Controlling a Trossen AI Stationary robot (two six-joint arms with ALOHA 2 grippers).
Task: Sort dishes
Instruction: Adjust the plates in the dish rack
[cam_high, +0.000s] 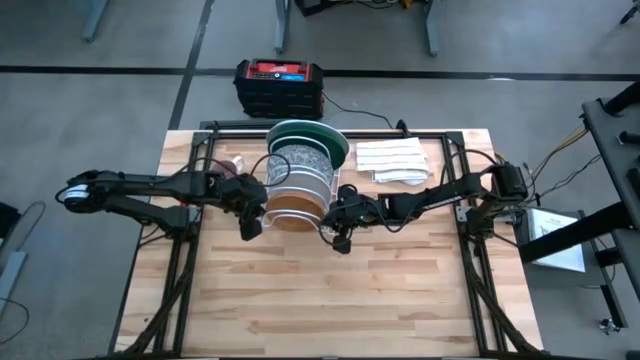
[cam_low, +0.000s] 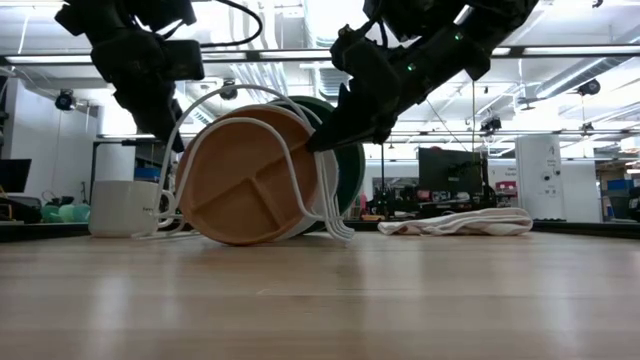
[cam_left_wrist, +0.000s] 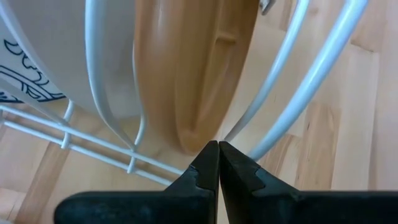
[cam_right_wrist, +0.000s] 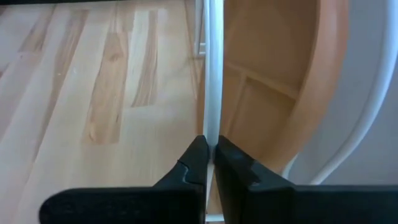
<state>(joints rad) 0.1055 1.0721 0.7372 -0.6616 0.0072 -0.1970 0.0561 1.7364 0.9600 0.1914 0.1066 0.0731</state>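
Plates (cam_high: 297, 170) stand on edge in the rack (cam_low: 300, 180), stacked along 12–6. Left gripper (cam_high: 250, 228) closed empty at 9; right gripper (cam_right_wrist: 209, 163) pinches a rack wire at 3.

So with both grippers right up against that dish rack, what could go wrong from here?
1. The right gripper has its jaws shut on a white rack wire, not the tan plate; pulling could drag the rack.
2. The plates stand on edge, so a shifted rack could topple them.
3. The left gripper, shut, could nudge the tan plate.
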